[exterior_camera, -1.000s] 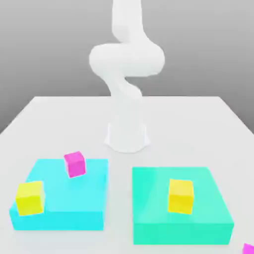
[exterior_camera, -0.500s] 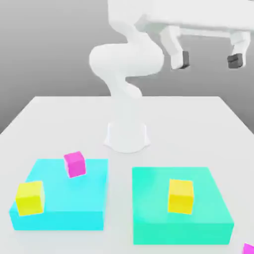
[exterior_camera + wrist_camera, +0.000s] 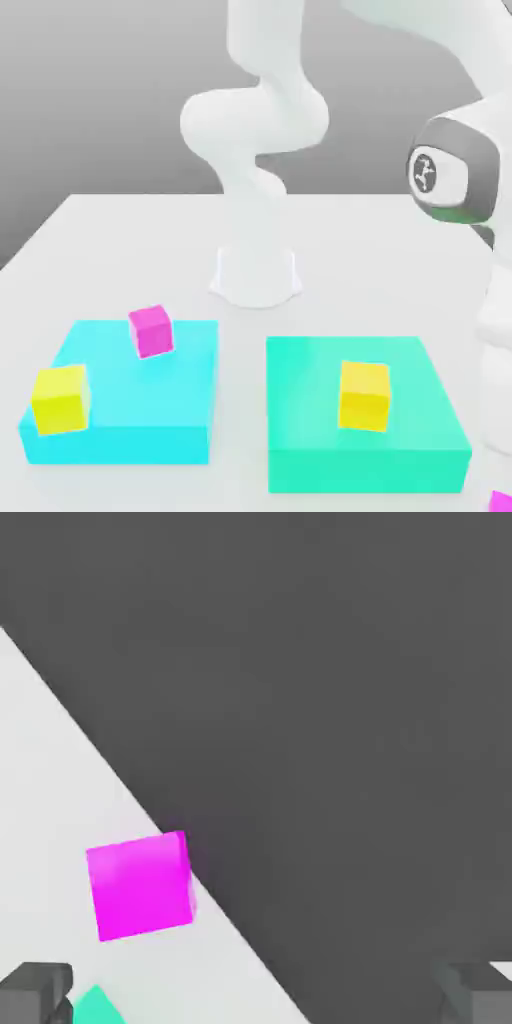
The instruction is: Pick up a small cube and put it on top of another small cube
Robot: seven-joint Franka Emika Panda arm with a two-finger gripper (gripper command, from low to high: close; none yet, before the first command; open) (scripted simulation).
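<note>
Bright, even light washes out the white table point(image 3: 235, 400), its shadows barely visible

A yellow cube point(image 3: 61, 400) is sitting at the near corner of a cyan block point(image 3: 140, 400), towards the exterior view's left edge of it. An orange cube point(image 3: 364, 397) is resting on a green block point(image 3: 365, 425), in from its edges. Both blocks are lying on a white table point(image 3: 340, 265).

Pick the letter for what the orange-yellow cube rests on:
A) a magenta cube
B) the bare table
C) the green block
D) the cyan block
C: the orange-yellow cube sits on the top face of the green block, in the exterior view's right half.
</note>
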